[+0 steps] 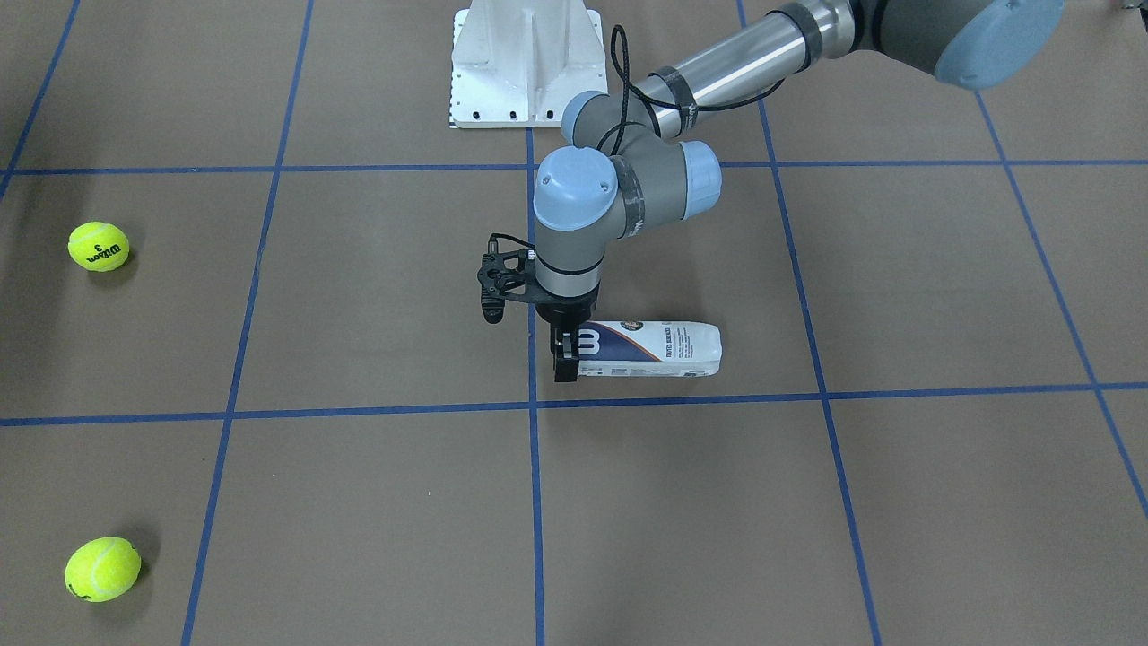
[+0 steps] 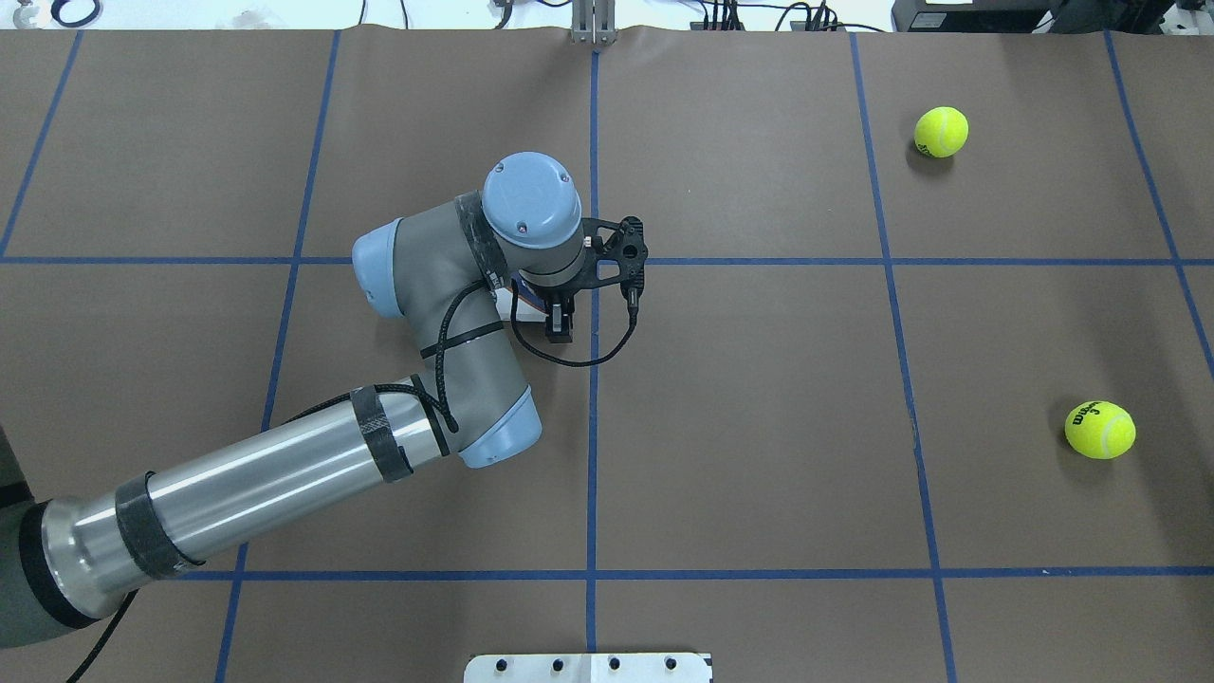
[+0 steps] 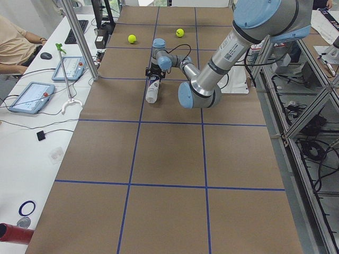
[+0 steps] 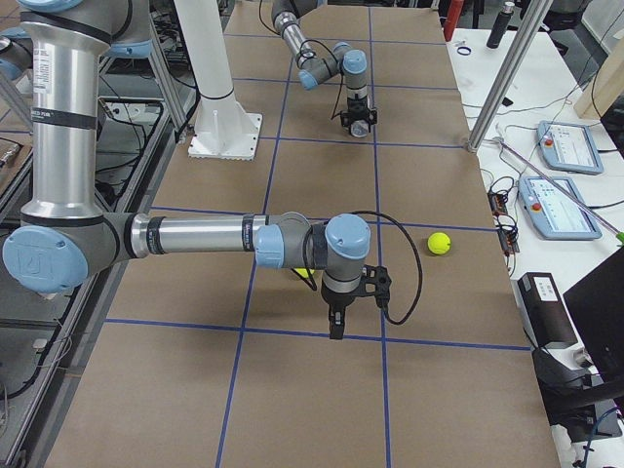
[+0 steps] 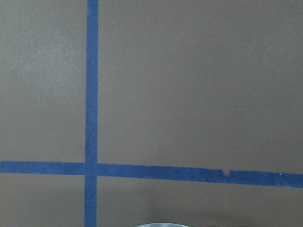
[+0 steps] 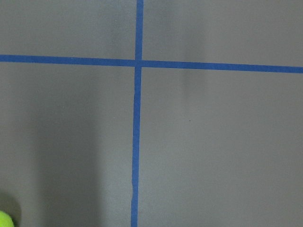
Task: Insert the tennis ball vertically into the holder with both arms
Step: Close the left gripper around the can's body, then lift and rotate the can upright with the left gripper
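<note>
Brown paper-covered table point(image 1: 897, 502) marked into squares by blue tape lines point(image 1: 682, 399), with the white pedestal base point(image 1: 527, 63) at the robot's edge as reference. The left arm point(image 2: 285, 474) reaches forward from the pedestal's left side and bends its wrist straight down over the square in front of the pedestal. The right arm point(image 4: 195, 236), seen only from the table's end, stretches out well to the pedestal's right, its wrist also pointing down. The holder point(image 1: 664, 350) lies on its side on the table in front of the pedestal, running lengthwise toward the robot's left, navy band and logo at the end nearest the pedestal's centre line. The left gripper point(image 1: 565, 354) stands vertical at that logo end, with its fingers on either side of the holder; how far they have closed cannot be told. The right gripper point(image 4: 336, 322) hangs well above the paper; its opening cannot be told. The nearer tennis ball point(image 1: 99, 246) and the farther tennis ball point(image 1: 102, 569) lie far to the pedestal's right, the second well out toward the operators' side.
</note>
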Robot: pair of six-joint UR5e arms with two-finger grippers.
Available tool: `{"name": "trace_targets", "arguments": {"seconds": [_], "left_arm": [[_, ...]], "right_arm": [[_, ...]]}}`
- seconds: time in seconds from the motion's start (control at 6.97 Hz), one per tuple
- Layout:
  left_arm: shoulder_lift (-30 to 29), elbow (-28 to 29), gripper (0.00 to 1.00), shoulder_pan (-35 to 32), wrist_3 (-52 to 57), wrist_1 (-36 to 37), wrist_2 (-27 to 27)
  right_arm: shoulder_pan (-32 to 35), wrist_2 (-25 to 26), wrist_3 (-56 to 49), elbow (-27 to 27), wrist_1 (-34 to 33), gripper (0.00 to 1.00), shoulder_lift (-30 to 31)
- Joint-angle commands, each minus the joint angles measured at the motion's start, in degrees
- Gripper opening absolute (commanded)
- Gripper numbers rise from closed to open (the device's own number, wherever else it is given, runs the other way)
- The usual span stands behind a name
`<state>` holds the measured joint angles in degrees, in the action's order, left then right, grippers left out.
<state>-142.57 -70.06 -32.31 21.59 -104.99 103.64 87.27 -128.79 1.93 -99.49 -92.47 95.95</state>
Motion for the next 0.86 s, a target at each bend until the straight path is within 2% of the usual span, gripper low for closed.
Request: {"name": "trace_targets", "arguments": {"seconds": [0.0, 0.43, 0.57, 0.72], "left_arm": [[-0.17, -2.69, 0.79, -0.82, -0.06, -0.13, -0.01], [-0.25, -14.53, 0.8, -3.72, -4.94, -0.65, 0.6], [0.09, -16.93, 0.8, -3.73, -10.46, -5.35, 0.6], [1.49, -16.87, 0.8, -3.38, -17.74, -15.15, 0.6]], "right_arm": [[0.0, 0.03, 0.0, 0.0, -0.08, 1.0, 0.03], [0.0, 0.03, 0.0, 0.0, -0.08, 1.0, 0.03], [0.0, 0.03, 0.0, 0.0, 0.01, 1.0, -0.06], [0.0, 0.03, 0.0, 0.0, -0.08, 1.0, 0.03]]}}
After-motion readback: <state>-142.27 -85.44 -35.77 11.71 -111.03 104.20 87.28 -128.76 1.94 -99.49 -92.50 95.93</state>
